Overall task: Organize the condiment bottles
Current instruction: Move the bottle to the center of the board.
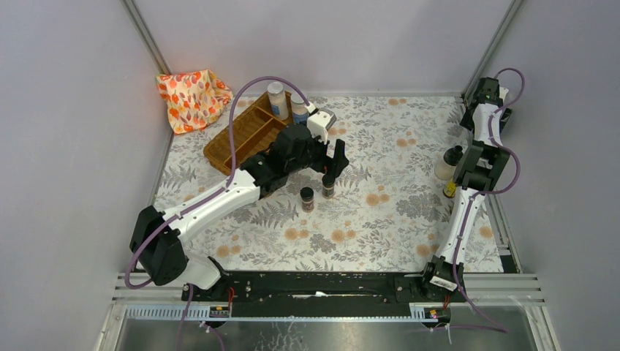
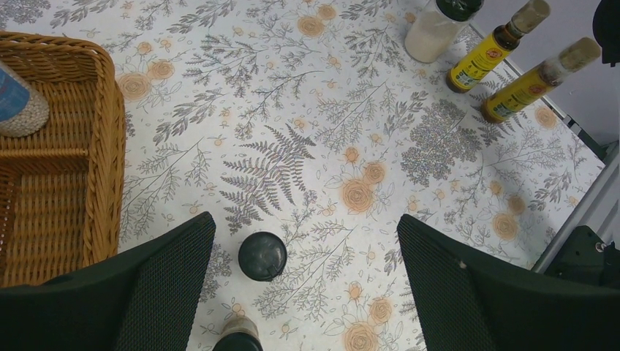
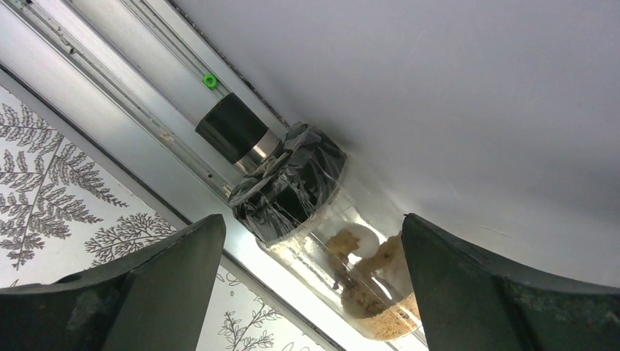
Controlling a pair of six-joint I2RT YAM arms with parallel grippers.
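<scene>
My left gripper is open above two short dark spice jars at the mat's centre. In the left wrist view one black cap lies between the open fingers, nearer the left finger; the second jar shows at the bottom edge. Two taller jars stand in the wicker tray. A white-filled jar and two yellow bottles stand at the right edge. My right gripper is open around a clear jar of brown powder by the wall.
An orange-patterned cloth lies at the back left corner. A metal rail runs along the right wall beside the mat. The right arm stands next to the white-filled jar and a yellow bottle.
</scene>
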